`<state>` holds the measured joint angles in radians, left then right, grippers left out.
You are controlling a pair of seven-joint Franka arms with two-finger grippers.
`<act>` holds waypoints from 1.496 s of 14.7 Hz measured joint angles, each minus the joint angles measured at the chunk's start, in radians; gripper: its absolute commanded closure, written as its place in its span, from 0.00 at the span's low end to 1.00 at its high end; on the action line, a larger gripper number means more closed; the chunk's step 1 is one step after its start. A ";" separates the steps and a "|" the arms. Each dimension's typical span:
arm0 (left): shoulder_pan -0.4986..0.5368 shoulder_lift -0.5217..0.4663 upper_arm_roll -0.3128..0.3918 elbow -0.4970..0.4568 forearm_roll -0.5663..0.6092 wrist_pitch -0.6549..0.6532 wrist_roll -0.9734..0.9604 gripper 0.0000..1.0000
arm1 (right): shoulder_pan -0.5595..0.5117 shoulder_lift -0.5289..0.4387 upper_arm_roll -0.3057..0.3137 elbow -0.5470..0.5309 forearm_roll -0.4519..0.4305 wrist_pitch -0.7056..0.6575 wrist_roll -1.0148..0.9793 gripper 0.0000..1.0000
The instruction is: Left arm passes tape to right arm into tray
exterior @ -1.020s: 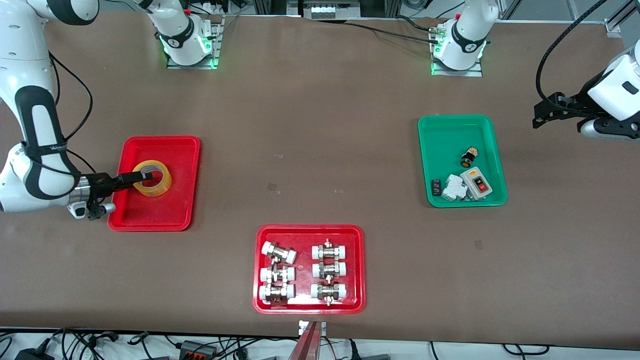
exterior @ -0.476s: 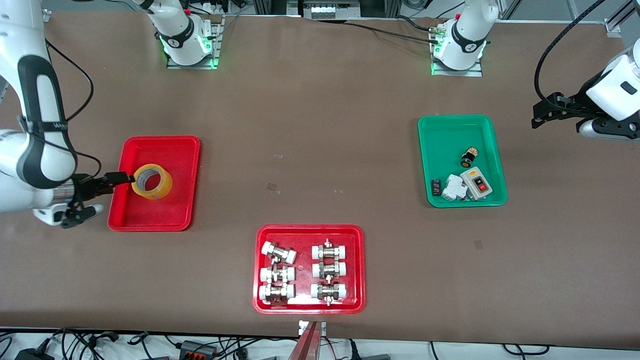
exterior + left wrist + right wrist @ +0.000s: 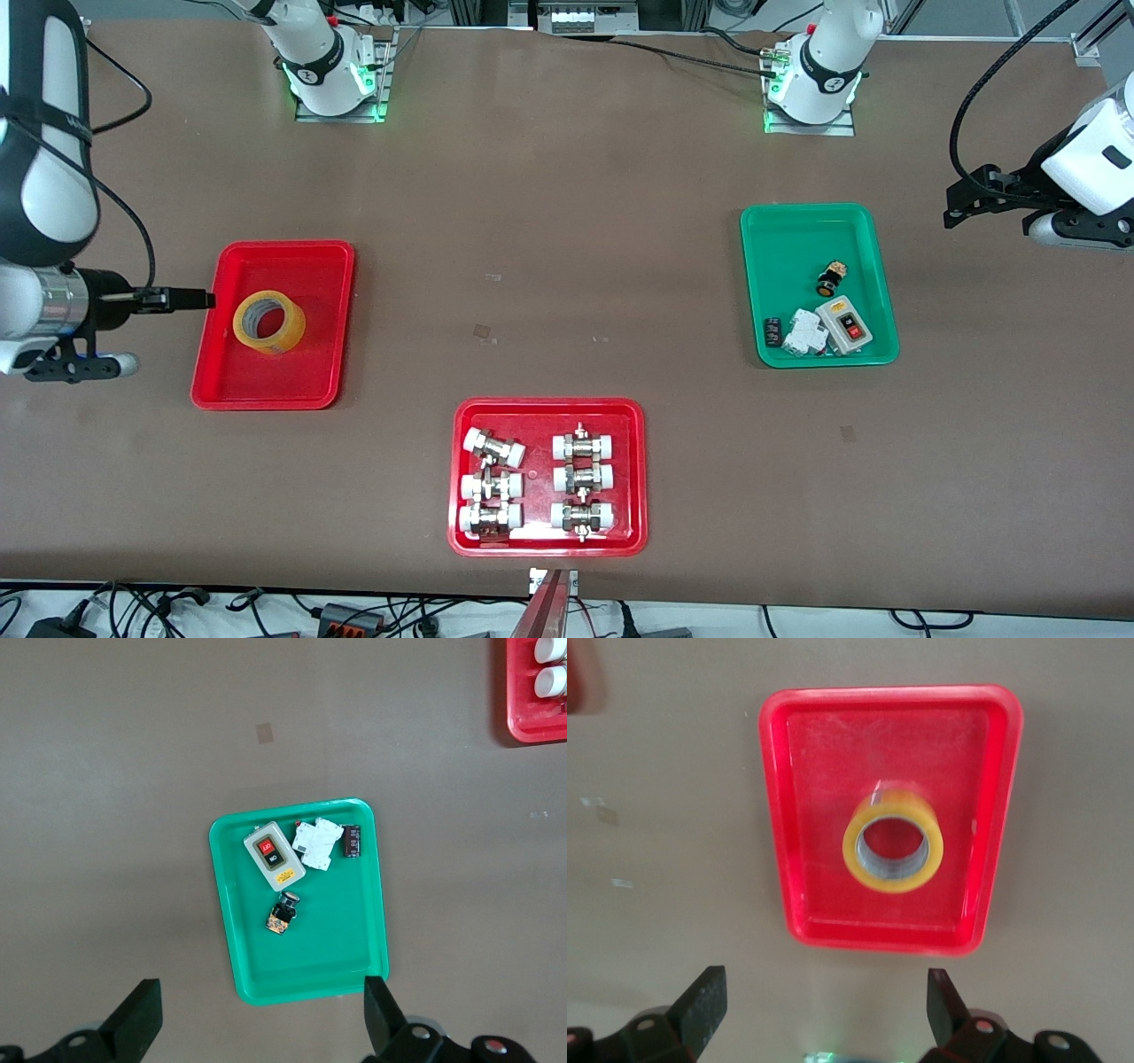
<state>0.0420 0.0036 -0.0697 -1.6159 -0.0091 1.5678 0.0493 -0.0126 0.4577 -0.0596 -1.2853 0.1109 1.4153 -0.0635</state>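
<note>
The tape point(image 3: 269, 341), a yellowish roll, lies flat in the plain red tray point(image 3: 283, 263) near the right arm's end of the table. My right gripper point(image 3: 197, 299) hovers open and empty over the table just off the tray's rim. In the right wrist view the tape point(image 3: 852, 850) sits in the middle of the tray point(image 3: 833, 753), well clear of the right gripper point(image 3: 823, 985). My left gripper point(image 3: 953, 207) waits open and empty at the left arm's end, beside the green tray. In the left wrist view the left gripper point(image 3: 260, 992) holds nothing.
A green tray point(image 3: 802, 232) point(image 3: 306, 970) holds a switch box and small electrical parts. A second red tray point(image 3: 542, 413) with several metal-and-white pipe fittings lies nearer the front camera, mid-table; its corner point(image 3: 523, 726) shows in the left wrist view.
The right gripper has pulled out of the tape's hole and drawn back and up, off the tray toward the right arm's end. The tape stays in the tray. The left arm has not moved.
</note>
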 measured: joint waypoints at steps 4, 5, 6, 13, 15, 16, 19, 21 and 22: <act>0.000 0.001 0.000 0.000 0.000 0.000 0.000 0.00 | 0.023 -0.008 0.000 0.152 -0.067 -0.037 0.022 0.00; 0.000 0.001 0.000 0.000 0.000 -0.001 0.000 0.00 | 0.024 -0.008 0.000 0.173 -0.075 -0.036 0.027 0.00; 0.000 0.001 0.000 0.000 0.000 -0.005 0.000 0.00 | 0.024 -0.008 -0.001 0.186 -0.078 -0.026 0.031 0.00; 0.000 0.001 0.000 0.001 0.000 -0.019 0.000 0.00 | 0.016 -0.047 -0.011 0.135 -0.081 0.175 0.032 0.00; 0.000 0.001 0.000 0.001 0.000 -0.019 0.000 0.00 | 0.008 -0.122 -0.012 0.019 -0.083 0.268 0.031 0.00; 0.000 0.001 0.000 0.001 0.000 -0.019 0.000 0.00 | 0.006 -0.163 -0.012 -0.037 -0.086 0.301 0.029 0.00; 0.000 0.001 0.000 0.001 0.000 -0.019 0.000 0.00 | 0.007 -0.248 -0.010 -0.151 -0.094 0.348 0.019 0.00; 0.000 0.001 0.000 0.001 0.000 -0.019 0.000 0.00 | 0.008 -0.282 -0.006 -0.214 -0.097 0.394 0.013 0.00; 0.000 0.001 0.000 0.001 0.000 -0.019 0.000 0.00 | 0.010 -0.300 -0.005 -0.254 -0.101 0.428 0.012 0.00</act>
<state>0.0420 0.0042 -0.0695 -1.6148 -0.0091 1.5492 0.0493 -0.0030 0.1573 -0.0648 -1.5389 0.0095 1.8429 -0.0515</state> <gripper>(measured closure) 0.000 0.000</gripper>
